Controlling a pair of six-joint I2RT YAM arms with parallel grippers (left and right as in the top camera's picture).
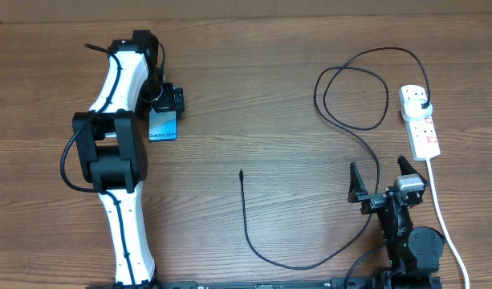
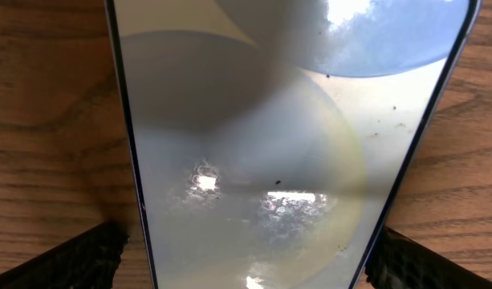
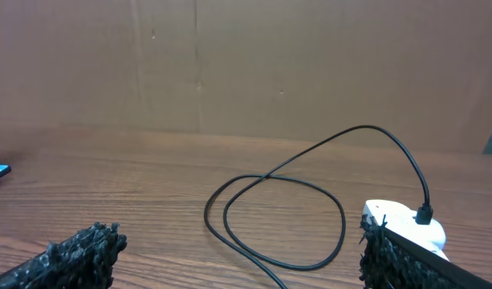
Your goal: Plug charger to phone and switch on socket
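Left gripper (image 1: 164, 111) spread over the phone (image 1: 163, 127); right gripper (image 1: 377, 170) spread wide, holding nothing.
Overhead: on a brown wooden table (image 1: 270, 96), the charger (image 1: 241, 181) tip lies mid-table and its plug sits in the socket (image 1: 423, 135) at far right. Left wrist: the phone lies between parted fingers (image 2: 69, 261). Right wrist: a plain brown wall (image 3: 229, 64) behind, cable loops ahead, socket by the right finger.

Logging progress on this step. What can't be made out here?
Whether the socket is switched on: too small overhead; the right fingers hide its switches in the right wrist view.
The phone port: the left gripper covers one end overhead; the left wrist frame crops both.
Whether the left fingers touch it: cropped at the left wrist frame's bottom.
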